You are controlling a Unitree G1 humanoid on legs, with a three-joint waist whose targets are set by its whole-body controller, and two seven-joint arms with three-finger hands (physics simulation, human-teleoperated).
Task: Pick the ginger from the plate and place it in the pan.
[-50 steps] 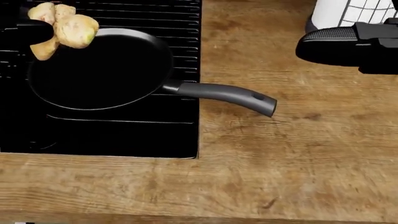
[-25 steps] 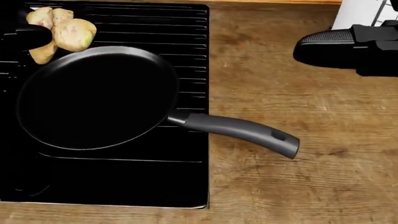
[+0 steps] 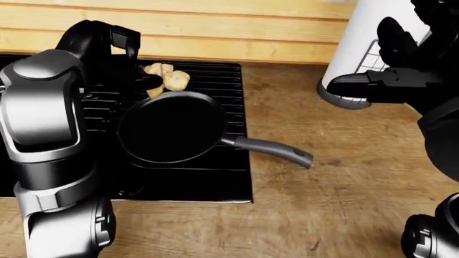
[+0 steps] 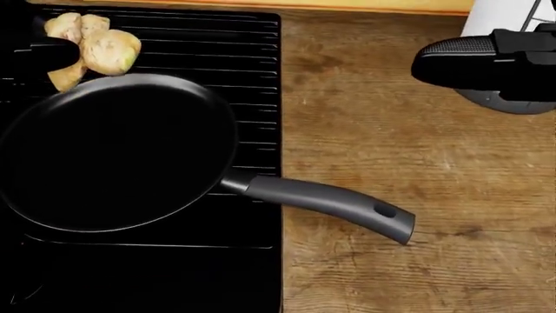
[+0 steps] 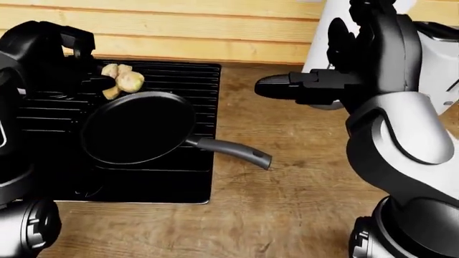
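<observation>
The wooden tabletop (image 4: 409, 130) fills the right of the head view, with a black ridged stove (image 4: 252, 59) set into its left part. On the stove sits 1 black pan (image 4: 113, 150), round and shallow, nothing lying inside it; its dark handle (image 4: 330, 203) runs out to the lower right, over the stove's edge and onto the wood. A white cylindrical container (image 3: 359, 48) with a grid pattern on its side stands at the upper right of the left-eye view; what it holds cannot be made out.

The ginger (image 4: 100, 49), a knobbly pale yellow piece, is held in the air just past the pan's upper left rim in the head view, over the stove bars and not inside the pan. The left robot hand (image 3: 143, 80) is closed on the ginger, a dark finger wrapped across its left side, the silver left arm rising along the left edge of the left-eye view.

The right robot hand (image 5: 287, 86) hangs over the bare wood to the right of the pan, well apart from it, with its dark fingers stretched out flat and holding nothing
</observation>
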